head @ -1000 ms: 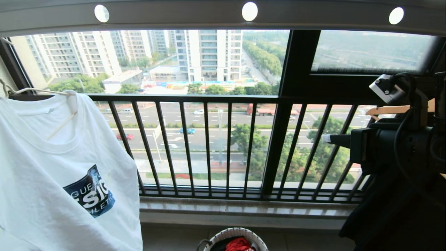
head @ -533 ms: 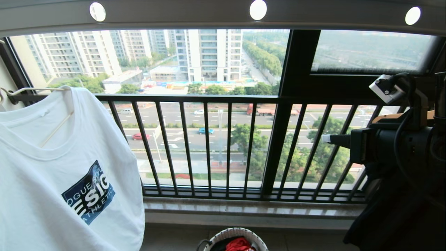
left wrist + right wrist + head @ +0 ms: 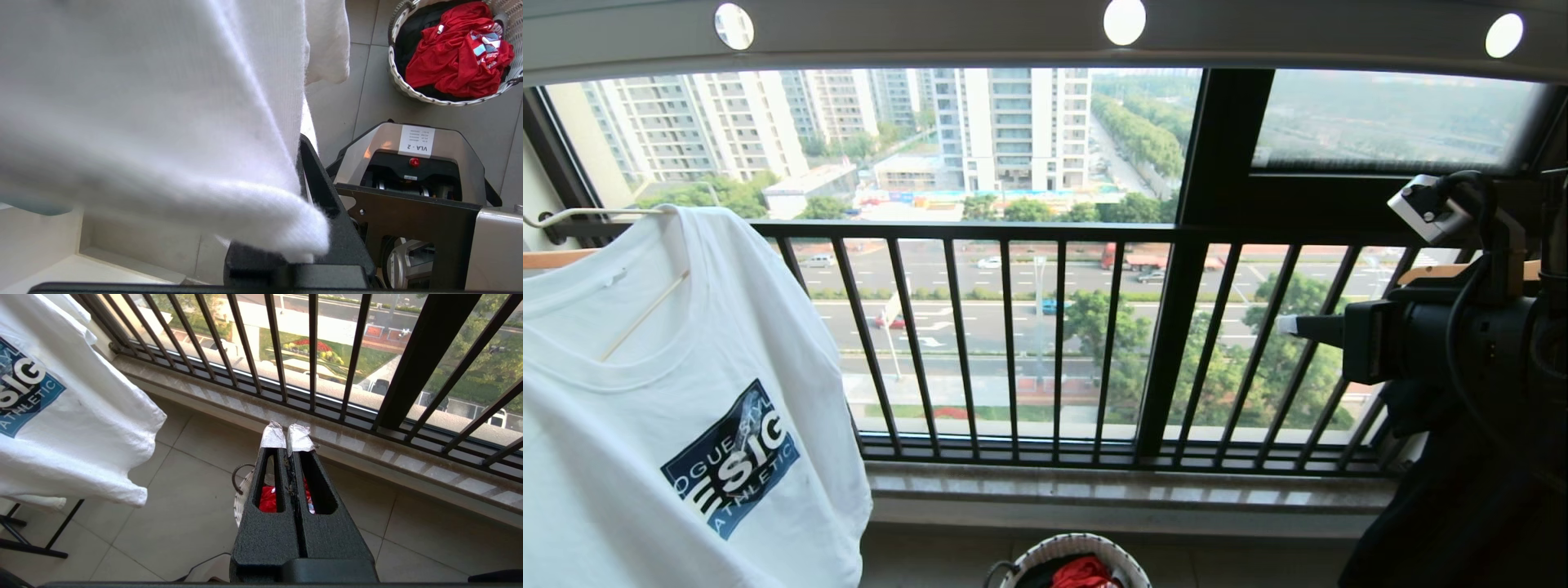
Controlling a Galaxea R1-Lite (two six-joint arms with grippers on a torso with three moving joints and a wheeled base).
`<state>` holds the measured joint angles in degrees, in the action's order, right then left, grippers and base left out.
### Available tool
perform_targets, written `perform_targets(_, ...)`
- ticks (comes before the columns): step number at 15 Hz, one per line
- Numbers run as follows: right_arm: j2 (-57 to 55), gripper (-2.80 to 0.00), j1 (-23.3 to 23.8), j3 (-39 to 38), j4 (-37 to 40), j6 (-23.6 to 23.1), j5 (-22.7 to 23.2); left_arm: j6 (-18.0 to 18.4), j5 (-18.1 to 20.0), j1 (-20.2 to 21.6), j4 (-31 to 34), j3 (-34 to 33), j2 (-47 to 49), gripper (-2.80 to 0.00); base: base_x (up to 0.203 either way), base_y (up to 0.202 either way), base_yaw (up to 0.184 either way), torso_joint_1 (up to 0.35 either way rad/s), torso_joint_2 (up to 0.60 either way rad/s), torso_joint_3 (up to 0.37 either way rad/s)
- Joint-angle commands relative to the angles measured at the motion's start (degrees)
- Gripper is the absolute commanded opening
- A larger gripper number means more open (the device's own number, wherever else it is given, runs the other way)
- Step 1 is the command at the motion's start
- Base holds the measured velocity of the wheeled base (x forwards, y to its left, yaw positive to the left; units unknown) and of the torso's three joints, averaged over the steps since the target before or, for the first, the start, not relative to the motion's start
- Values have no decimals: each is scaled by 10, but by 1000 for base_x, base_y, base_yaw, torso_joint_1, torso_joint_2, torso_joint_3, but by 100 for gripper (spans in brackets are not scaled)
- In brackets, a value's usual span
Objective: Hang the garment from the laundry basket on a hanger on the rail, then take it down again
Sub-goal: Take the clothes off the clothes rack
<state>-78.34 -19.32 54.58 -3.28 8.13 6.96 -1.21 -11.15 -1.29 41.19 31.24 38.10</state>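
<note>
Gripping a fold of the shirt [image 3: 155,122], the left gripper [image 3: 304,228] has its jaws pinched tight on white cloth right up against the wrist camera; it is out of the head view, off at the left. The shirt drapes on the hanger [image 3: 592,214], whose thin arm runs level at the far left, its hook out of frame, so whether it sits on the rail [image 3: 1029,37] I can't tell. Down on the floor tiles, the basket [image 3: 1068,545] sits low centre with a red garment [image 3: 457,49] inside. Over on the right, the right gripper [image 3: 289,437] hangs parked, fingers pressed together, empty, pointing toward the window bars [image 3: 1013,343]. The shirt lies well to its left, so the left arm is clearly the nearer one. Overhead runs the rail, left to right, above and beyond the shirt's collar: any lift has to go up and toward it.
</note>
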Motion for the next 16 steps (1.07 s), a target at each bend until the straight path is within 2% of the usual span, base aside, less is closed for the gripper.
perform_targets(1, -1, -280, 0, 0, -1, 0, 1, 0, -1, 0, 1, 4, -1, -280, 0, 0, 0, 0, 0, 0)
perform_targets(5, 0, -280, 0, 0, -1, 0, 1, 0, -1, 0, 2, -1, -6, -280, 0, 0, 0, 0, 0, 0)
perform_targets(10, 0, -280, 0, 0, -1, 0, 1, -1, 0, 0, 1, -48, -17, -280, 0, 0, 0, 0, 0, 0)
perform_targets(16, 1, -280, 0, 0, -1, 0, 1, 0, 0, 0, -1, -16, -22, -280, 0, 0, 0, 0, 0, 0)
